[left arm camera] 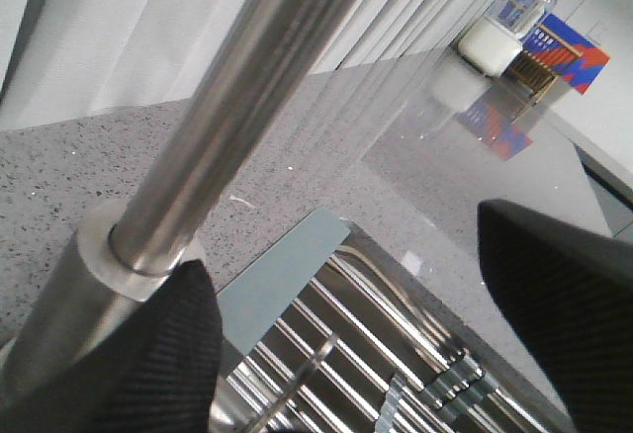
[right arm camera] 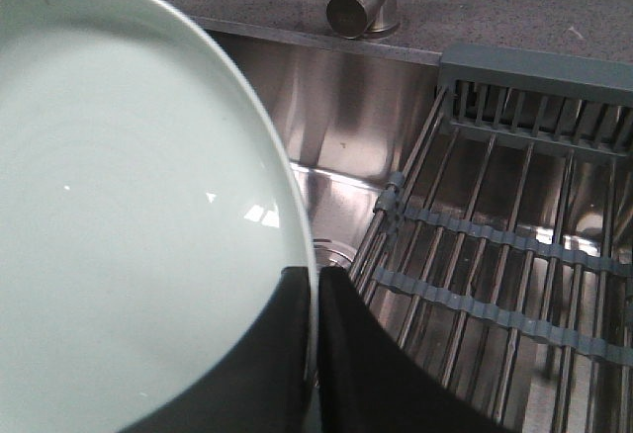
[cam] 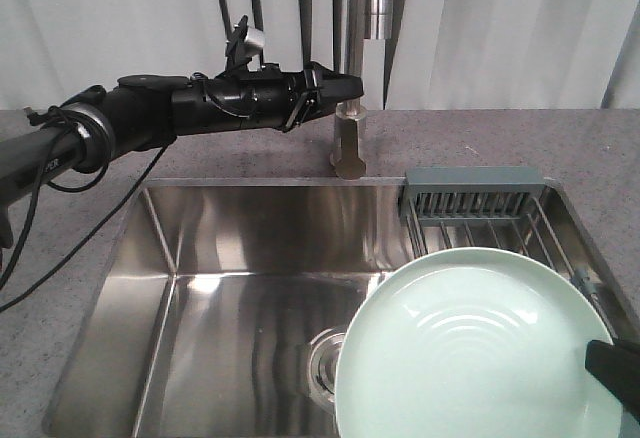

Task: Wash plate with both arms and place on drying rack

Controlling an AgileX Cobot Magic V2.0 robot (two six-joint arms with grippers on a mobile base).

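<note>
The plate [cam: 470, 348] hung at five o'clock in the front view, held over the sink [cam: 230, 288] with its far edge overlapping the near end of the drying rack [right arm camera: 514, 255]; whether it touched the rods could not be told. The right gripper [right arm camera: 315, 280] was clenched on the rim, one finger on each face, at about four o'clock on the plate. At twelve o'clock the left gripper [cam: 340, 88] stood released, its fingers [left arm camera: 109, 354] spread in front of the faucet [left arm camera: 227, 87], not yet closed on anything. The plate looked stiff, glossy and probably breakable, and moderately heavy for a one-edge pinch. Once wet it would likely be slippery, so a firm bite well onto the rim seemed the safest hold. A second grip at ten o'clock, opposite the first, would steady it.
</note>
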